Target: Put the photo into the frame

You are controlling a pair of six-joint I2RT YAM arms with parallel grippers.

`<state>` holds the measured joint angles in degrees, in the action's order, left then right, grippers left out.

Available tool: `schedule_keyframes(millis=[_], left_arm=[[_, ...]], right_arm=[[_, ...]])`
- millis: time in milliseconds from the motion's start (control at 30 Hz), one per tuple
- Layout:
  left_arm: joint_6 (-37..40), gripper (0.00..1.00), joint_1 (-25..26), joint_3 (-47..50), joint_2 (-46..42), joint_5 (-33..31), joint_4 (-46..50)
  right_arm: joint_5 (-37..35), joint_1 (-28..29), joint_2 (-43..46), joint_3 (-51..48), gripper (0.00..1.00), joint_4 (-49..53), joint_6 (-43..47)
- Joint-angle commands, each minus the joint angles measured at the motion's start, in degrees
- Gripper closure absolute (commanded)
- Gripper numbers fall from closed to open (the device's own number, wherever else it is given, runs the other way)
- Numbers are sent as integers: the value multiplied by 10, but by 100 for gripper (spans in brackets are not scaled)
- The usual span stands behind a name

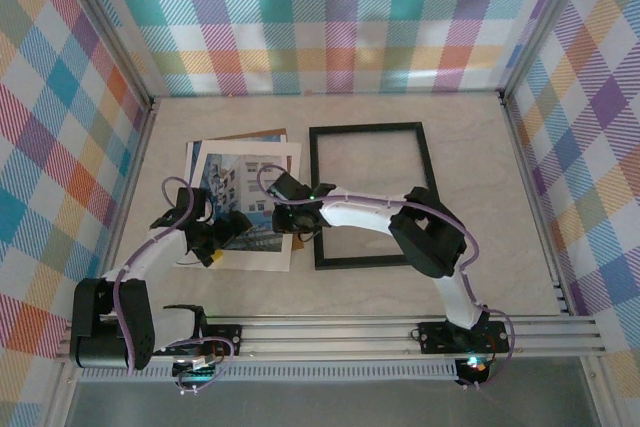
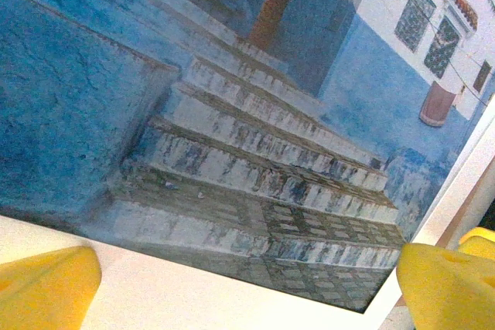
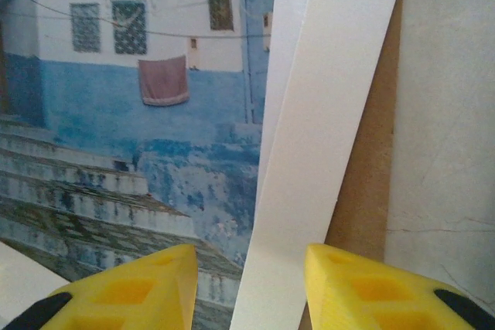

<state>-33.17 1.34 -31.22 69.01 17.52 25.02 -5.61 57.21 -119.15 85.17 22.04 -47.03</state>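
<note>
- Position of the photo (image 1: 240, 192): it is lying flat and face up on the table (image 1: 480, 167), left of centre in the top view, showing blue steps and pale buildings.
- Around it, a white mat (image 1: 196, 162) is sitting slightly askew, and a brown board (image 1: 262, 135) is peeking out at the upper edge of the stack.
- Just right of that stack, the frame (image 1: 372, 197) is lying flat at the centre of the top view, with bare table showing through its opening; the photo is lying outside it.
- Over the lower part of the photo, the left gripper (image 1: 222, 232) is hovering. In the left wrist view its yellow fingers (image 2: 46, 287) are standing spread wide at the bottom corners, holding nothing.
- Over the photo's right edge, the right gripper (image 1: 287, 217) is pointing down. In the right wrist view its fingertips (image 3: 128, 291) are standing partly parted, with the white edge strips running between them and clamping nothing. Whether they are touching the paper cannot be told.
</note>
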Motion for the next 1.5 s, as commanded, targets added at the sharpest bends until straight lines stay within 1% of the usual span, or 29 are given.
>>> schedule_keyframes(millis=[0, 233, 533, 733, 933, 1100, 1200, 1333, 1467], left_arm=[[7, 0, -4, 22, 7, 4, 9], [12, 0, -3, 20, 9, 1, 11], [16, 0, -4, 19, 26, 7, 3], [16, 0, -3, 20, 28, 11, 0], [18, 0, -3, 23, 28, 11, 0], [19, 0, -3, 21, 32, 14, -1], [19, 0, -3, 22, 33, 14, -1], [19, 0, -3, 22, 35, 14, -4], [18, 0, -4, 23, 39, 19, -8]], right_arm=[[-7, 7, -16, -6, 58, -2, -15], [-29, 13, -17, -7, 53, 13, -22], [-49, 24, -20, 3, 49, 30, -29], [-44, 26, -29, 7, 47, 33, -32], [-67, 32, -16, -3, 45, 33, -36], [-66, 33, -17, 4, 43, 41, -34], [-67, 33, 2, -13, 38, 32, -39], [-42, 35, 15, -35, 38, 10, -46], [-19, 35, -6, -26, 39, 3, -48]])
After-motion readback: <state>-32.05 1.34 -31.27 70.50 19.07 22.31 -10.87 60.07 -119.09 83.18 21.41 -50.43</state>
